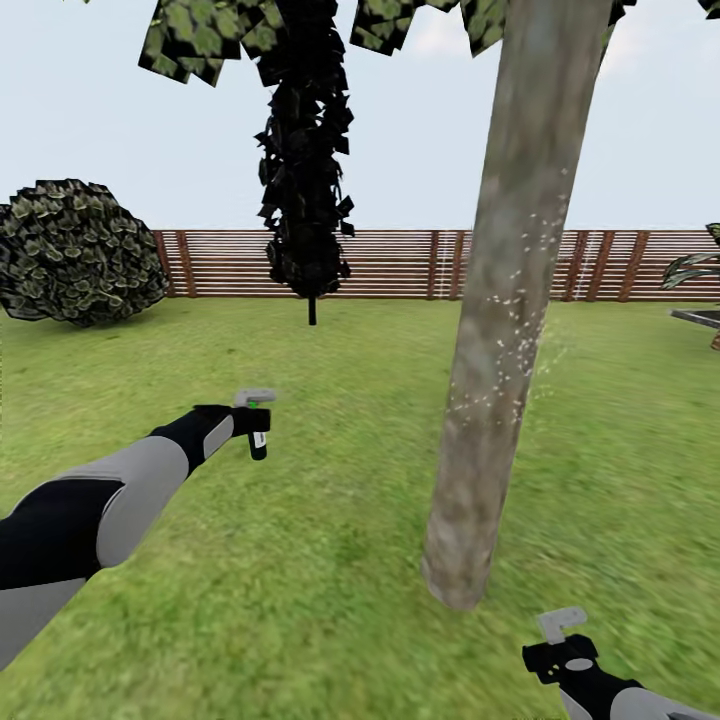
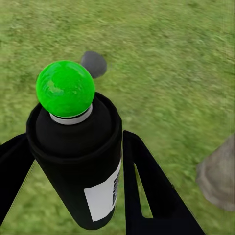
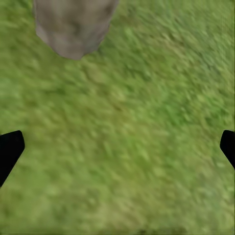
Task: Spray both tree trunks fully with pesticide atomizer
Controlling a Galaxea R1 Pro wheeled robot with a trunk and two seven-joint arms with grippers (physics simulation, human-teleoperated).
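1. One straight mottled grey-brown tree trunk [image 1: 505, 300] stands in the green lawn [image 1: 330, 560], right of centre in the head view; white specks dot its bark about midway up. Its top and most of its blotchy green leaf canopy [image 1: 200, 35] are cut off by the frame.
2. One black-bodied pesticide atomizer with a round green cap and a white label [image 2: 76, 147] sits clamped between the two black fingers of the left pincer [image 1: 252, 420], held out over the grass well left of the trunk. In the head view it is small and hard to make out.
3. The right pincer [image 3: 117, 147] holds nothing; its fingertips sit wide apart, with blurred grass between them and the trunk's base beyond.
4. Behind: one brown horizontal-slat wooden fence [image 1: 400, 265], one round shrub [image 1: 75, 250], one dark narrow conifer [image 1: 305, 170].
5. At the right edge, palm-like fronds [image 1: 695, 265] are mostly cut off.
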